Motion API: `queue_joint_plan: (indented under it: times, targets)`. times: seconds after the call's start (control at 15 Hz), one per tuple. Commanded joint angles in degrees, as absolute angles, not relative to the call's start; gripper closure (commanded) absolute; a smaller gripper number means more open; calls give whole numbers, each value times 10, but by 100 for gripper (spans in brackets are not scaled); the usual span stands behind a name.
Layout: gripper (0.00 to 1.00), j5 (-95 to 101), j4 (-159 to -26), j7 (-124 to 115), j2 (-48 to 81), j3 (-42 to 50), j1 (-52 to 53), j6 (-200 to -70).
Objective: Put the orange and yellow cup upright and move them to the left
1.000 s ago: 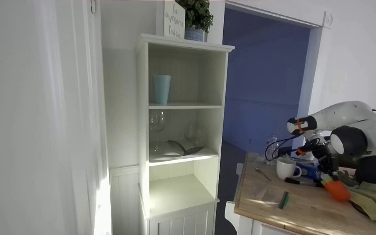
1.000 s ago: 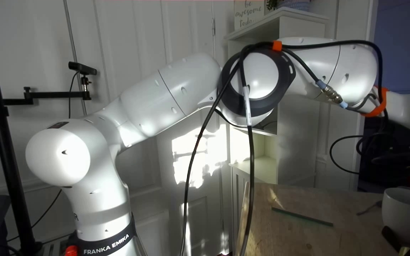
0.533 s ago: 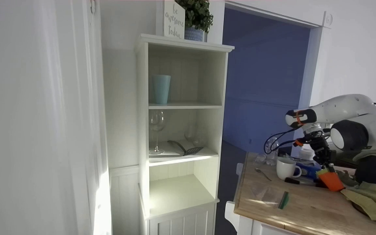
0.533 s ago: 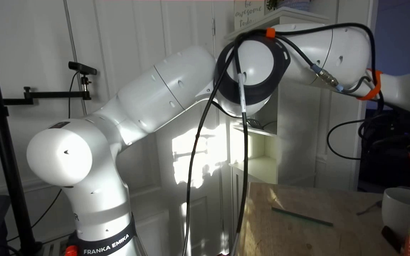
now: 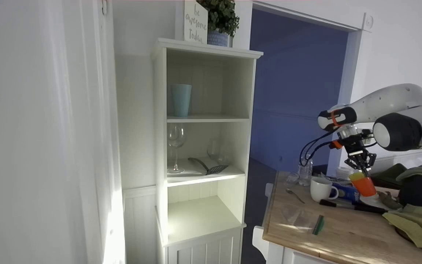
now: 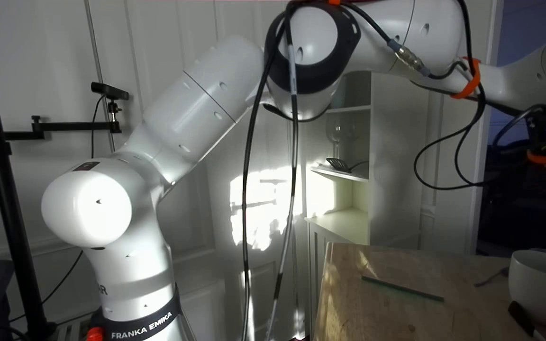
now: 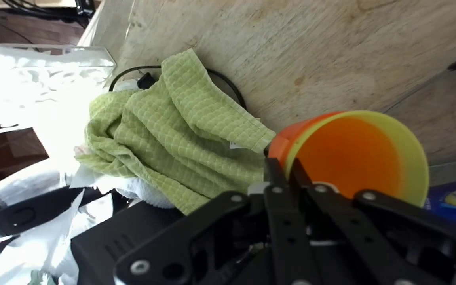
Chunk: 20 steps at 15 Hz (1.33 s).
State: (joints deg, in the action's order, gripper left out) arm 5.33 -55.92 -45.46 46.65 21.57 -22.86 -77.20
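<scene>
White walls (image 5: 408, 55) and one bluish doorway (image 5: 295, 88) are seen in an exterior view, with one tall white shelving unit (image 5: 211, 47) at the centre. On its shelves are counted one light-blue tumbler (image 5: 181, 101), one stemmed wineglass (image 5: 176, 137), further clear glassware and one slotted spatula (image 5: 216, 169). At lower right, one wooden tabletop (image 5: 350, 242) is occupied by one white mug (image 5: 320, 190), one spoon (image 5: 296, 196) and one clear bottle (image 5: 305, 173). One orange and yellow cup (image 5: 365, 187) is held at the right of the frame, tilted, its mouth toward the upper left; whether two cups are nested there cannot be told. Its wall is pinched between the nearly closed fingers of the gripper (image 7: 286, 163), one fingertip inside the mouth and one outside. To its left in the wrist view, one green towel (image 7: 180, 138) is bunched. The arm (image 6: 197, 104) is mounted at lower left in an exterior view, bent at an elbow near the top centre and extended to the right edge; the gripper is pointed downward.
</scene>
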Motion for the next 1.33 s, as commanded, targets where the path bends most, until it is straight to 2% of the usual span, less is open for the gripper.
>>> queue_joint_plan:
  times: [0.0,0.4,0.47,0.53,0.8,0.87,1.27]
  targets:
    - [98,65,-694,-350,351,206,-216,-790]
    - [98,77,-842,-182,239,202,-211,-793]
    - [98,58,-746,-226,304,205,-223,-768]
    - [93,59,-759,-220,294,205,-223,-769]
    - [93,59,-753,-222,302,204,-223,-769]
    - [98,59,-753,-222,303,204,-223,-769]
    - [98,51,-862,-145,245,171,-182,-942]
